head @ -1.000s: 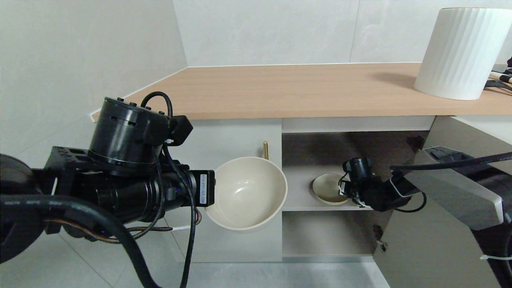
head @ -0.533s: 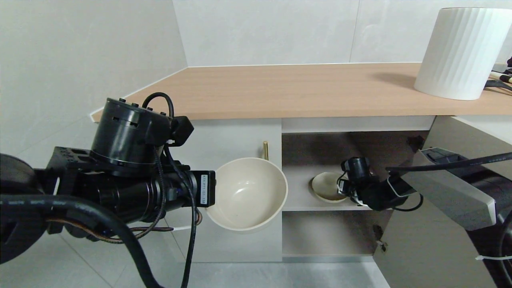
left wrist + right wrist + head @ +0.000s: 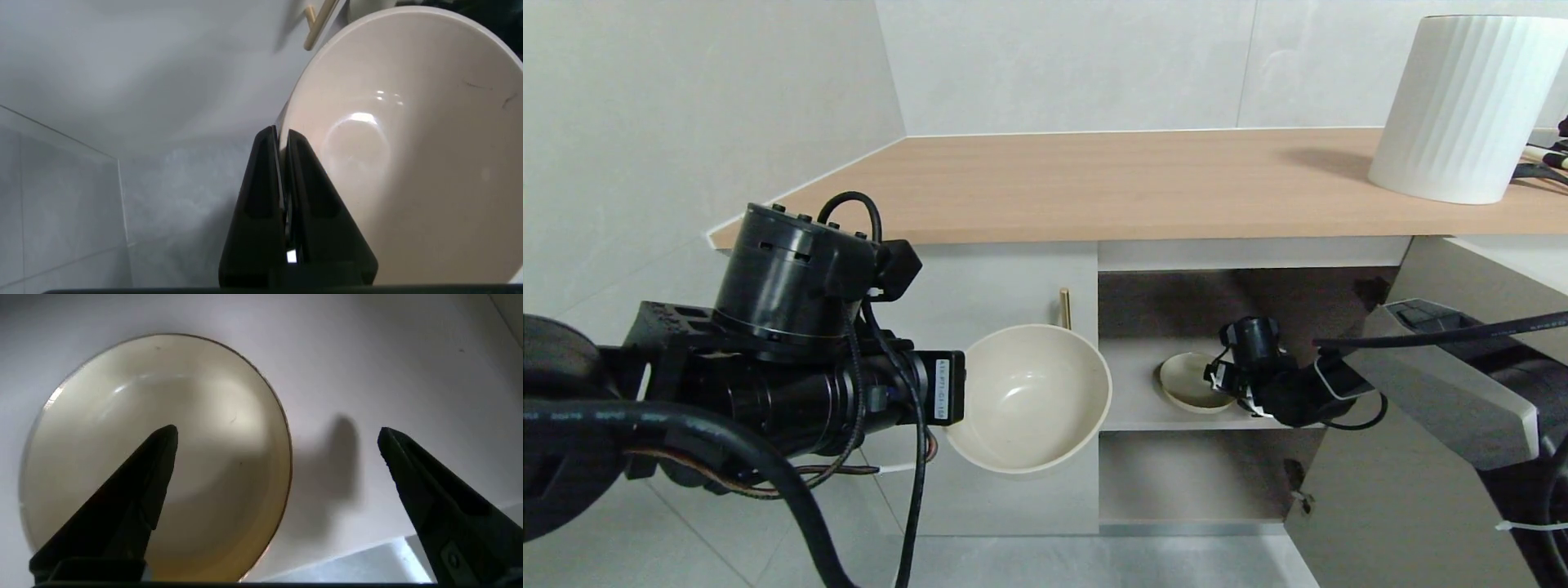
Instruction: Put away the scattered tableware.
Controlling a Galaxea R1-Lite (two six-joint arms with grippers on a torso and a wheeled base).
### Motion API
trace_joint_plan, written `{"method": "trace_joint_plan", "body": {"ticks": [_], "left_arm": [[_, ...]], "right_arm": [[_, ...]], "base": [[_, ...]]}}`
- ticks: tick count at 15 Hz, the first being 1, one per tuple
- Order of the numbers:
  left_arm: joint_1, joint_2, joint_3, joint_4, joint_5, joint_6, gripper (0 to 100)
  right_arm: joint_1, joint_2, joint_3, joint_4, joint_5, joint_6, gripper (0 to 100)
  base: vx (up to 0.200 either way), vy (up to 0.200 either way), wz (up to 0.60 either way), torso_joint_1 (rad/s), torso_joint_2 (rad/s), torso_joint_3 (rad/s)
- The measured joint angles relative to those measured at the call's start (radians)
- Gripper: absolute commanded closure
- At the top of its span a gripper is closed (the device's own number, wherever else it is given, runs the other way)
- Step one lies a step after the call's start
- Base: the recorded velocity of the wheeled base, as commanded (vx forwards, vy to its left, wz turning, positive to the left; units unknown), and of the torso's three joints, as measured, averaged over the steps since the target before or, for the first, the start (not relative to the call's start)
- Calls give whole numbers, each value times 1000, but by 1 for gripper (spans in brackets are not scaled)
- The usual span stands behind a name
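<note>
The right claw [image 3: 276,434] is hanging open over the plate [image 3: 1188,382] — it has been settling flatter onto the shelf [image 3: 1135,384], so likely stowed. The left claw [image 3: 283,135] is clamping the bowl [image 3: 1029,396] by its rim, awaiting its turn.

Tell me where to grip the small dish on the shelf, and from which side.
Grip the dish by its raised rim at the front edge, coming from the open cabinet front, where the open right pincer hovers. It lies flat on the shelf, so likely only the rim offers purchase.
</note>
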Motion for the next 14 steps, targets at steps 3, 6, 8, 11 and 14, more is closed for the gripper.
{"method": "trace_joint_plan", "body": {"ticks": [3,6,8,11,14], "left_arm": [[-18,21,8,0,0,16,100],[-54,68,11,-1,0,30,100],[-77,103,11,-2,1,44,100],[-98,175,9,-46,5,58,100],[-119,261,11,-114,59,59,100]], "right_arm": [[20,-75,91,1,9,11,0],[79,-254,276,1,96,-20,0],[122,-398,387,7,157,-65,0],[176,-612,481,129,232,-126,0],[236,-794,507,311,371,-147,0]], "base": [[0,0,0,0,0,0],[0,0,0,0,0,0],[0,0,0,0,0,0],[0,0,0,0,0,0],[0,0,0,0,0,0]]}}
